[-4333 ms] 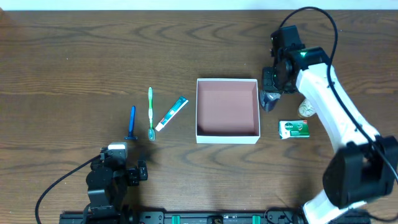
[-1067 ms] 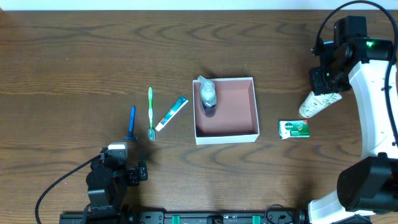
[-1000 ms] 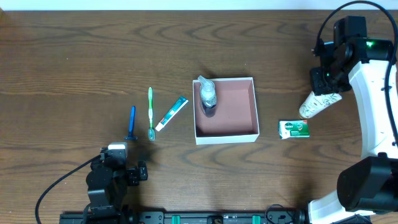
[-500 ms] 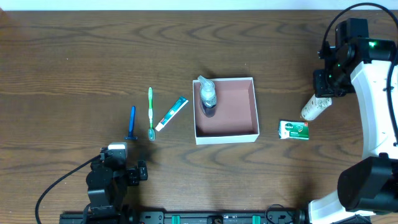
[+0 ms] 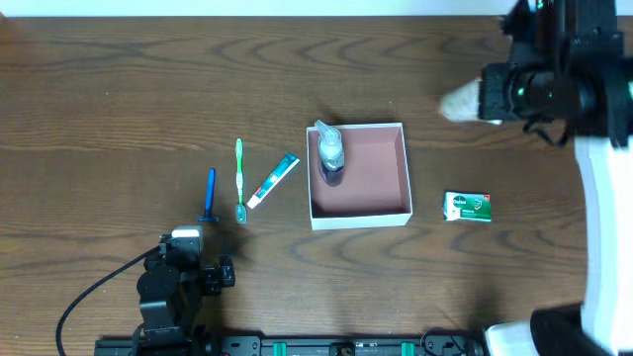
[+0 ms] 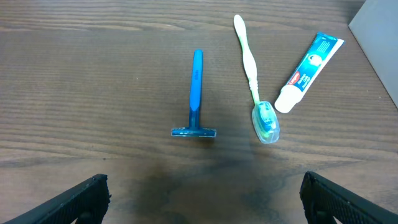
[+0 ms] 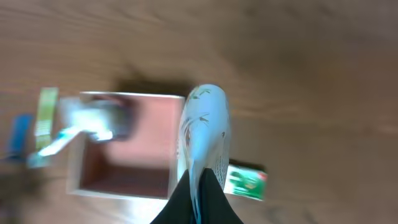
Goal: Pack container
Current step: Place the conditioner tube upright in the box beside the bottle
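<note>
The container [image 5: 361, 223] is a square white-walled box with a pinkish-brown inside, at mid-table. A clear bottle [image 5: 329, 154] stands in its left part. My right gripper [image 5: 487, 96] is raised high at the back right, shut on a white squeeze tube [image 5: 457, 101]. In the right wrist view the tube [image 7: 204, 130] hangs from the shut fingers [image 7: 198, 198] above the container's [image 7: 118, 190] right wall. My left gripper [image 6: 202, 200] is open and empty, near the front edge, short of the razor [image 6: 196, 93].
A green soap packet [image 5: 468, 206] lies right of the container. A blue razor [image 5: 210, 195], a green toothbrush [image 5: 239, 179] and a toothpaste tube [image 5: 274, 180] lie left of it. The left arm's base [image 5: 178, 282] sits at the front left.
The bottle went from my right gripper into the container. My right gripper then took the white tube beside the soap packet and has lifted it up and leftwards. The left arm stayed still.
</note>
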Robot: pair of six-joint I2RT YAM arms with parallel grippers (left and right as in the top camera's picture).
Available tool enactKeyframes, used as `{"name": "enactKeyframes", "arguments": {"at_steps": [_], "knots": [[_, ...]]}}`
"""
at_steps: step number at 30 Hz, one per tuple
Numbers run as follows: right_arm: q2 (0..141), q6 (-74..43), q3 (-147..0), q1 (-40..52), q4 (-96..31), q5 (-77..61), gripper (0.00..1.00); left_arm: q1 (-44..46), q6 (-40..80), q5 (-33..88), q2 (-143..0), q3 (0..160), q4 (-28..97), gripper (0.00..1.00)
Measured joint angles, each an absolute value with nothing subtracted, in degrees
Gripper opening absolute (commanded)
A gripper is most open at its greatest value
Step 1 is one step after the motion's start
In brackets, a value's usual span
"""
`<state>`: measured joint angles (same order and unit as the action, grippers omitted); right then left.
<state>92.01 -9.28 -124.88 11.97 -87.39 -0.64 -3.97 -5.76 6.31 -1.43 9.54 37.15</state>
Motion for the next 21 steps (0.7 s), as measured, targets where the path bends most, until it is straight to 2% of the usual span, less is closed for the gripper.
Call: {"name": "enactKeyframes", "arguments": {"at_steps": [8,21], "knots": [[92.8,-16.9,-124.6,22.3,-89.3,-0.5,0.01,-4.0,-5.8,6.3,-1.4,9.5,37.1,0.98],[107.7,-21.5,-114.9,27.5,-80.3,0.4,0.01,-4.0,-5.8,6.3,-1.4,9.5,37.1,0.98]]}}
